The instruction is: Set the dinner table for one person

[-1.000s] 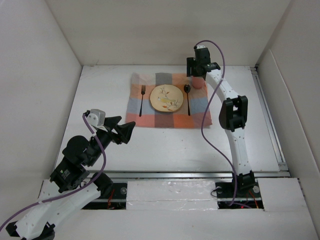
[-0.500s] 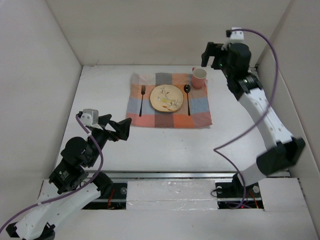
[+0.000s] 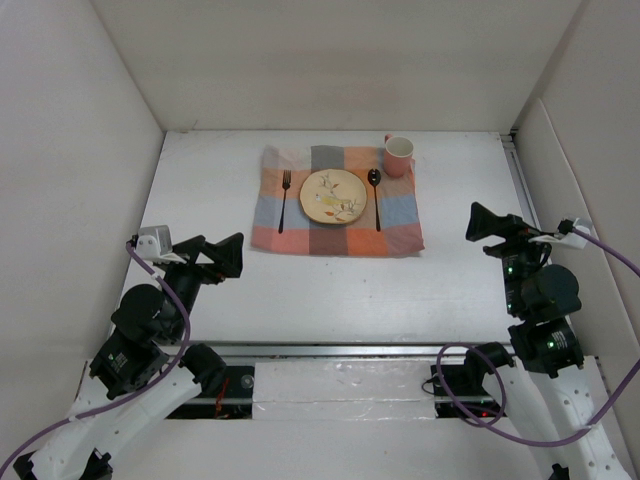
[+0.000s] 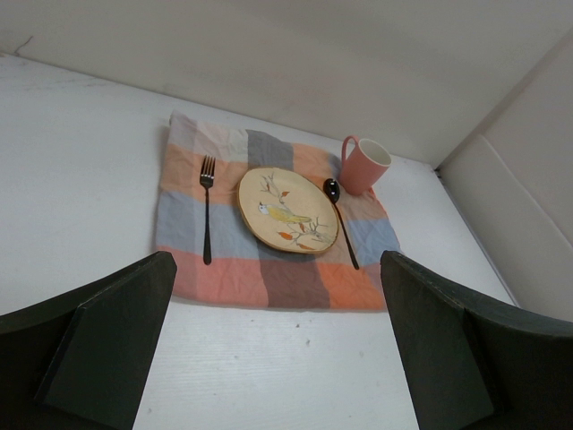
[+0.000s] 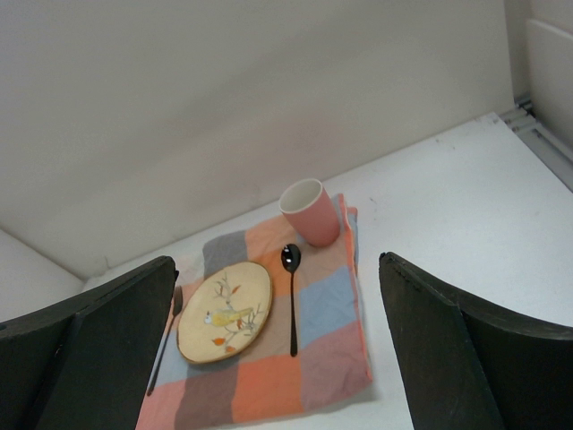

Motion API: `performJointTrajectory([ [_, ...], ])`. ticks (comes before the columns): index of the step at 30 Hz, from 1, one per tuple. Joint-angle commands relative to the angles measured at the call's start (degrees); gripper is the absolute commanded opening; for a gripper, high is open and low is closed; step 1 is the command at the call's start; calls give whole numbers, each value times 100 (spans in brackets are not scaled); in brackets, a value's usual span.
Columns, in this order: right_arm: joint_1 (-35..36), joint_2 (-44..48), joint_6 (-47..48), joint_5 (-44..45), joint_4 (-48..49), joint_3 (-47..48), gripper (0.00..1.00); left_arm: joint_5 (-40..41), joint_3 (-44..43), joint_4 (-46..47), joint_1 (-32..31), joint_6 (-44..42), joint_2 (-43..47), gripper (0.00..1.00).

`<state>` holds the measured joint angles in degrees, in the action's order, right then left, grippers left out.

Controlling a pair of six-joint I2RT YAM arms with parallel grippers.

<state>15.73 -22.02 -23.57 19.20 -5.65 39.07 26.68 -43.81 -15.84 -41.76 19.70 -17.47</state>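
On the white dinner table (image 3: 320,290) lies an orange-blue checked cloth (image 3: 400,215). On it are a yellow bird-patterned plate (image 3: 333,195), a dark fork (image 3: 284,200) to its left and a dark spoon (image 3: 376,200) to its right. A pink mug (image 3: 398,156) stands upright at the cloth's far right corner. My left gripper (image 3: 215,255) is open and empty at the near left. My right gripper (image 3: 483,228) is open and empty at the near right. Both wrist views show the setting between wide-open jaws, with the plate (image 4: 286,210) (image 5: 224,312) and the mug (image 4: 363,166) (image 5: 311,211) far ahead.
White walls enclose the table on the left, back and right. A metal rail (image 3: 540,240) runs along the right edge. Another rail (image 3: 350,349) runs along the near edge by the arm bases.
My right arm has left the mug on the cloth's far right corner and swung back to the near right. My left arm has shifted slightly to the left.
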Motion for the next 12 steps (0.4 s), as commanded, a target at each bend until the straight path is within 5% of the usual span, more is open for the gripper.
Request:
performJointTrajectory([
  [1, -78, 207, -429, 295, -648, -286, 100, 22, 31, 125, 27, 227, 174, 99],
  [12, -78, -100, -455, -144, -437, -243, 100, -250, -13, 54, 27, 297, 69, 99],
])
